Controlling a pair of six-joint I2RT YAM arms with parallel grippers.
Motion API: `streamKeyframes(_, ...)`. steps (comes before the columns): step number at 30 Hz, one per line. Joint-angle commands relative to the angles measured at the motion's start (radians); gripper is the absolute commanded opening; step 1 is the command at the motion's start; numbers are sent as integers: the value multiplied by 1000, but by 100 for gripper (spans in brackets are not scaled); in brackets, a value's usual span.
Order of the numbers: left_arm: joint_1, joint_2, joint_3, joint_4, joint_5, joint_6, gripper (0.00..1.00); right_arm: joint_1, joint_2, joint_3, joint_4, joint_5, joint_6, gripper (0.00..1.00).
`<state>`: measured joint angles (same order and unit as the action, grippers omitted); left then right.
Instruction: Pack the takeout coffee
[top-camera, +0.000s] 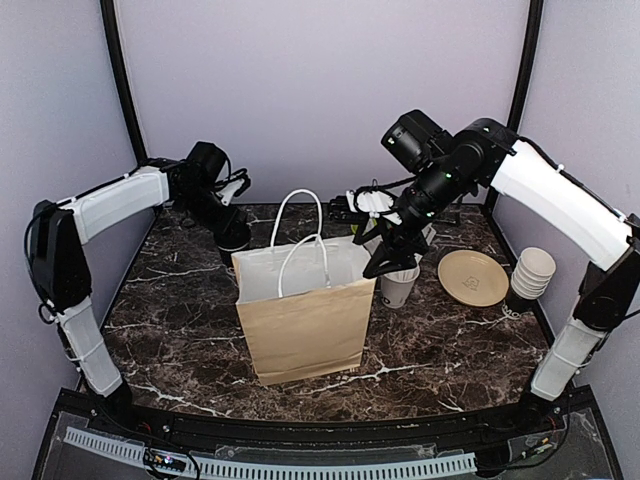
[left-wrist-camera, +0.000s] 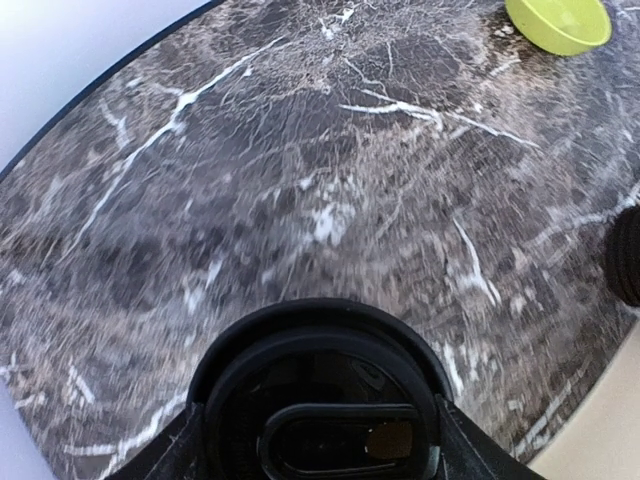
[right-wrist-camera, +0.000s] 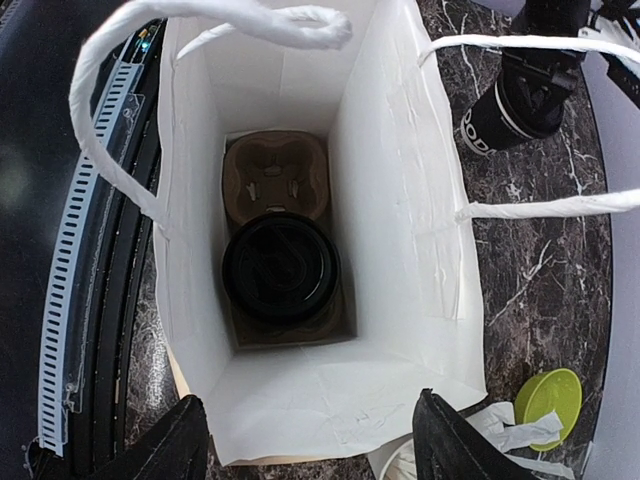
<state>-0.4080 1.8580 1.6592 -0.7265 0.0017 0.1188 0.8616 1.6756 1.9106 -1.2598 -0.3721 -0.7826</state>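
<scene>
One takeout coffee (left-wrist-camera: 320, 395), a black cup with a black lid, stands at the back left of the table behind the bag (top-camera: 233, 240). My left gripper (left-wrist-camera: 320, 452) is down over it, a finger (left-wrist-camera: 172, 455) pressed against each side of the lid. A second takeout coffee (right-wrist-camera: 280, 265) sits in the cardboard carrier (right-wrist-camera: 275, 170) at the bottom of the brown paper bag (top-camera: 300, 315). My right gripper (right-wrist-camera: 315, 440) hovers open above the bag's right rim (top-camera: 388, 255) and holds nothing.
A white cup with crumpled paper (top-camera: 400, 285) stands just right of the bag under my right gripper. A tan plate (top-camera: 472, 277) and a stack of lidless cups (top-camera: 530, 272) are at the right. The bag's white handles (top-camera: 300, 225) stand up.
</scene>
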Motion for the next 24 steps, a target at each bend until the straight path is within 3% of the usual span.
streamKeyframes(1, 0, -256, -138, -37, -5, -48, 64, -7, -7, 12, 13, 9, 8, 70)
streamKeyframes(7, -11, -521, -437, 1, 84, -221, 63, -8, 0, 29, 15, 7, 8, 70)
streamKeyframes(13, -47, -678, -599, -32, 65, -327, 63, -8, 5, 38, 15, 0, 10, 71)
streamKeyframes(24, -158, -683, -729, -5, 18, -448, 62, -7, -4, 35, 17, -3, 18, 71)
